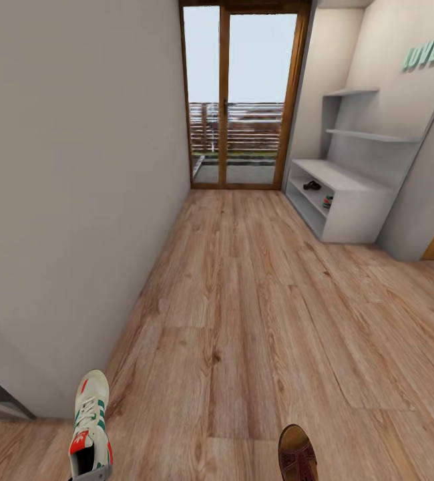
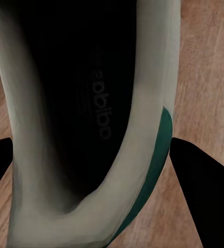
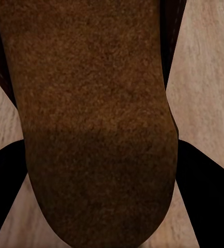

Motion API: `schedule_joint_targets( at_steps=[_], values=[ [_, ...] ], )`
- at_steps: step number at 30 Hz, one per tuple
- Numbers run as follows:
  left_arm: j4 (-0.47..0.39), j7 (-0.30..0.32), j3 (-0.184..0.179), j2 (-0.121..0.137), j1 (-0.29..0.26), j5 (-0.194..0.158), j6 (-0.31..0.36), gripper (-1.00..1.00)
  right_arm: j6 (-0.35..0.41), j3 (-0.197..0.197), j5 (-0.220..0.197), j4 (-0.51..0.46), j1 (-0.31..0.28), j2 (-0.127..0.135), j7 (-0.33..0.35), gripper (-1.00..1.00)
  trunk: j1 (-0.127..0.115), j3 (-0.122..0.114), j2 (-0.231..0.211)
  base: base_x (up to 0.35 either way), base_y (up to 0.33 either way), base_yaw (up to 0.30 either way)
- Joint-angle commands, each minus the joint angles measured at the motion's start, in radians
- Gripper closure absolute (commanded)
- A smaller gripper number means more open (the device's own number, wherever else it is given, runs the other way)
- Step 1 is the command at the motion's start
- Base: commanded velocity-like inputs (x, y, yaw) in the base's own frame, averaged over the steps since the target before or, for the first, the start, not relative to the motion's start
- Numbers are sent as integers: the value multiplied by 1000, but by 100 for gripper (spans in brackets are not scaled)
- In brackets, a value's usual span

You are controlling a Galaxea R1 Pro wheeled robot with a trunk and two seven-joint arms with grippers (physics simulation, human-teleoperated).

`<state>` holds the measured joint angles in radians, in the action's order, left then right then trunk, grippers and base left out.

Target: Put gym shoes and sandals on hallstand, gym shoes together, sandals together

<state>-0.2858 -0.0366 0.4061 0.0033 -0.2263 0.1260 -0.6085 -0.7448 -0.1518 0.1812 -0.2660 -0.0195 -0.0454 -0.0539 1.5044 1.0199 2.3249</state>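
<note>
I am on the carrying leg of the job, with one shoe in each hand and the rack well ahead. At the lower left of the head view the gym shoe [image 1: 90, 427] hangs over the corridor floor [image 1: 257, 321], toe pointing away from me; in my left wrist view that shoe [image 2: 91, 129] lies between my dark left fingers [image 2: 200, 191], which press in on its heel from both sides, so I judge them clamped on it. At the bottom edge, right of centre, the toe of a sandal [image 1: 297, 454] shows; in my right wrist view its tan footbed [image 3: 96, 129] sits between my right fingers [image 3: 205, 201], closed against its sides. The hallstand [image 1: 350, 194] stands at the upper right by the glass door [image 1: 244, 100], and small dark and reddish shapes [image 1: 318, 190] lie in its upper open slot, too small to name surely. Next I judge I must roll forward and to the right, then set each shoe beside its mate on the rack.
</note>
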Motion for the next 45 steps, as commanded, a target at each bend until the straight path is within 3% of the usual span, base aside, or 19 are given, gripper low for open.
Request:
schedule_joint_targets(
  at_steps=[1, 45],
  values=[
    [1, -3, 5, 0, -1, 11, -4, 100, -2, -5, 11, 1, 0, -1, -6, 100, -4, -2, -7, 0, 0, 0],
    [2, -3, 5, 0, -1, 12, -4, 100, -2, -3, 12, 46, -1, 2, -4, 100, -169, -137, -308, 0, 0, 0]
  ],
)
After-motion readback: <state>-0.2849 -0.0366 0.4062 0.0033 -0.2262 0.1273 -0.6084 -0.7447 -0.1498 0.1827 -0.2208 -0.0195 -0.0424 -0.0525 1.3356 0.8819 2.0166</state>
